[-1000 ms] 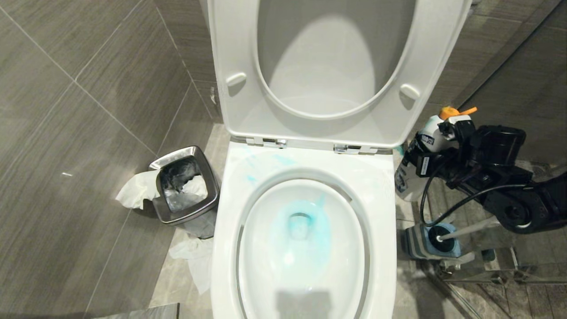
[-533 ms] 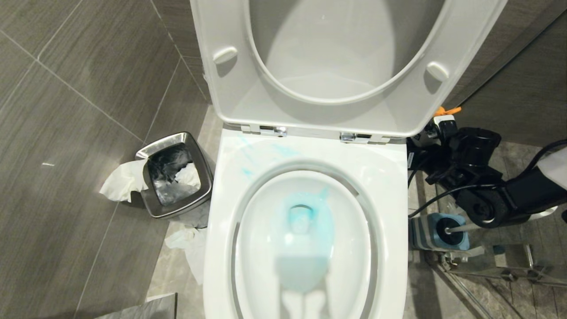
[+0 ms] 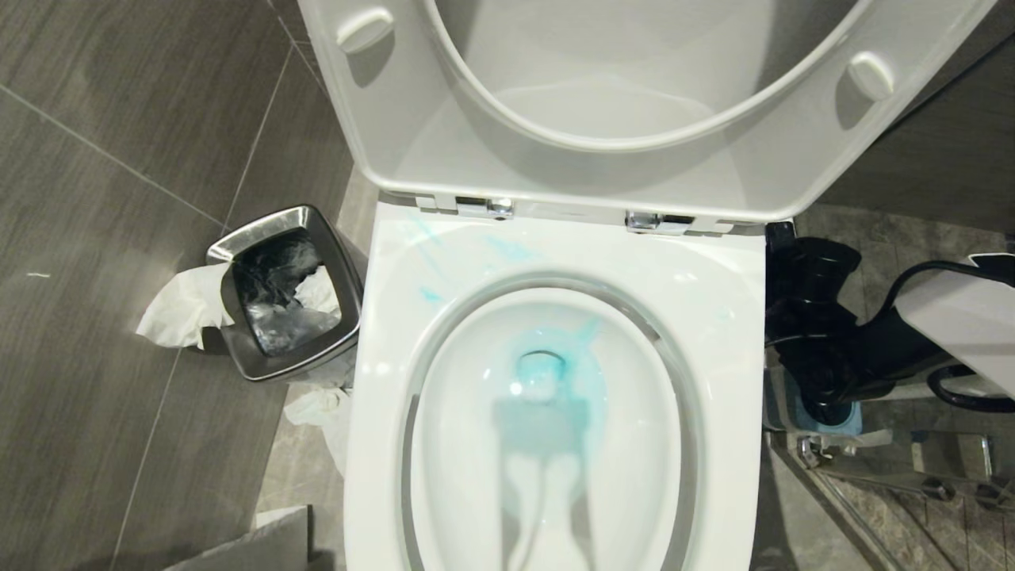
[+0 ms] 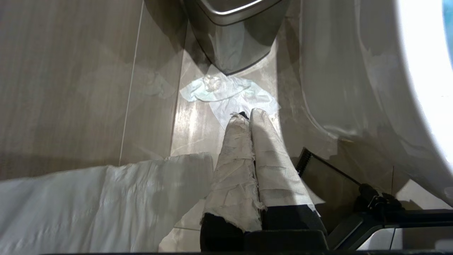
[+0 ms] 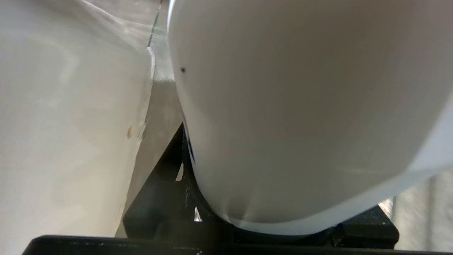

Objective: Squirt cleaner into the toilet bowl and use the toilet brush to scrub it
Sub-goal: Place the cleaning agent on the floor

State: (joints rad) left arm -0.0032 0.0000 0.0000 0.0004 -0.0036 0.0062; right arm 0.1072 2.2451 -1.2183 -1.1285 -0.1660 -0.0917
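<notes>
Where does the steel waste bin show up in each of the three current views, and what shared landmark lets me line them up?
Head view: the waste bin stands on the floor at the picture's left, beside the toilet bowl.
Left wrist view: the bin sits at the top centre, beyond the shut left gripper.
Right wrist view: not in it.
Shared landmark: the crumpled white paper on the floor by the bin.

No legible txt anywhere.

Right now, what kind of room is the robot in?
A bathroom or toilet stall: a white toilet bowl with its seat raised, a small steel waste bin with tissue beside it, and grey tiled floor.
</notes>
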